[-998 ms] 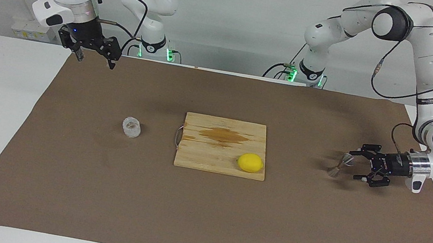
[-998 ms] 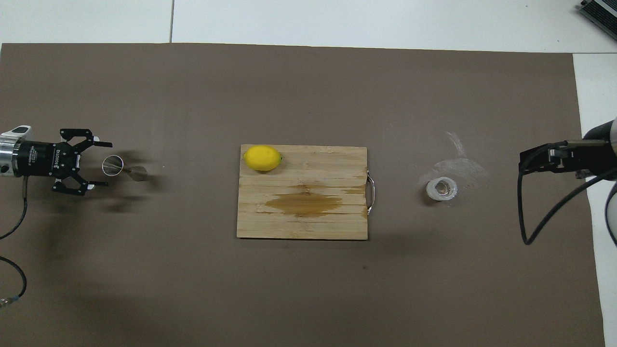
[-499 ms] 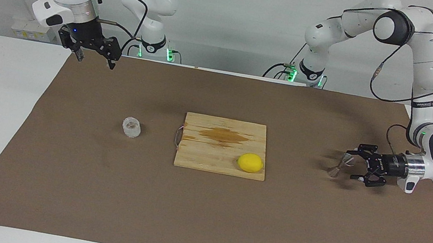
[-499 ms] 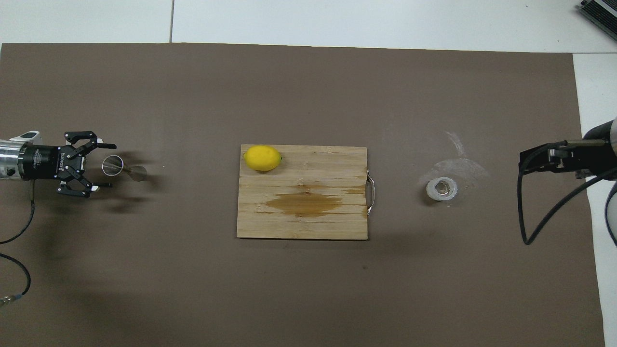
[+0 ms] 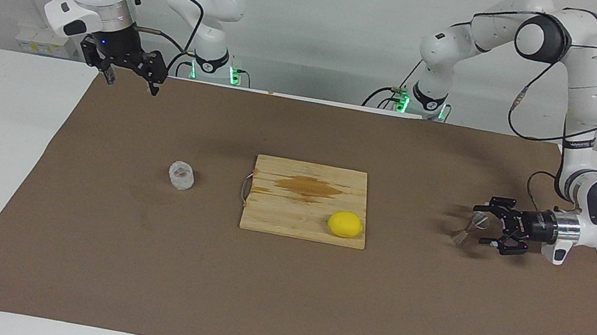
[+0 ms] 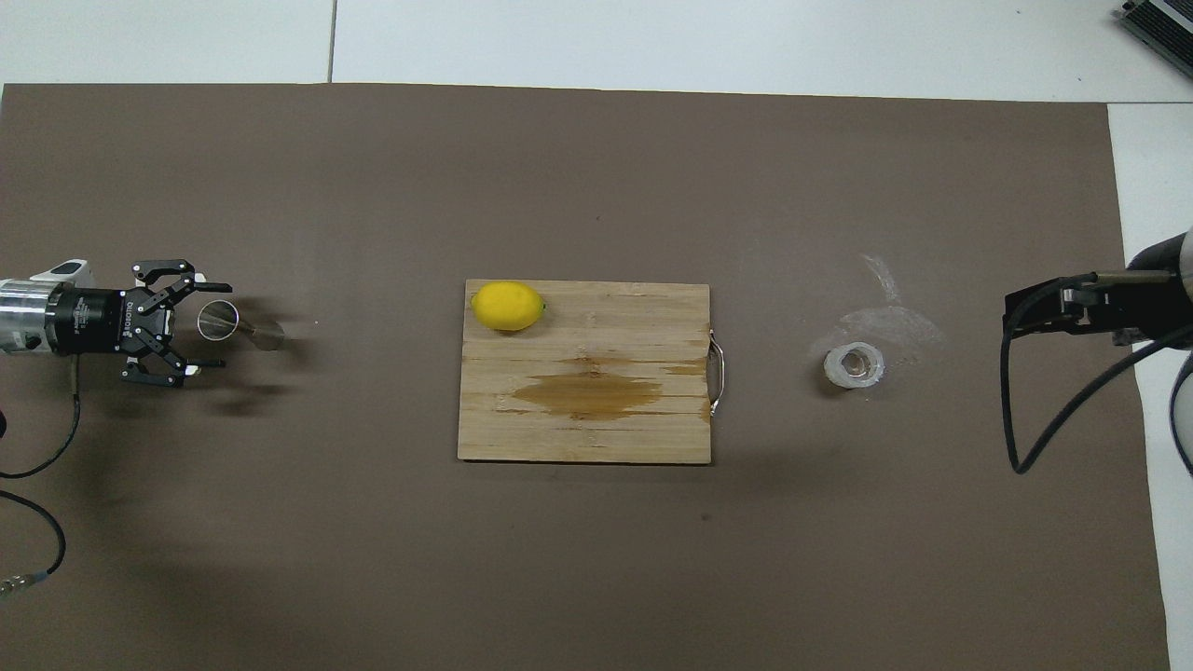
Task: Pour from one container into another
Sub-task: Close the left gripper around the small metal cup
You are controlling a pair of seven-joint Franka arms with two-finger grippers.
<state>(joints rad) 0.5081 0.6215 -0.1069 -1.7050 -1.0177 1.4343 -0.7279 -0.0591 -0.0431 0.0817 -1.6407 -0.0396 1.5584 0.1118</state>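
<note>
The left gripper (image 5: 482,225) lies low with fingers apart around the top of the metal jigger (image 5: 469,227) without clamping it, at the left arm's end of the table – while the right gripper (image 5: 130,77) waits raised and open, the glass cup (image 5: 181,175) beside the cutting board (image 5: 307,200).

High facing and overhead views

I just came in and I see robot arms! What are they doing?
The left gripper is open, low by the metal jigger at its end of the table, not gripping it. The right gripper waits open, up in the air. The glass cup stands alone beside the cutting board, which has a lemon on it.
</note>
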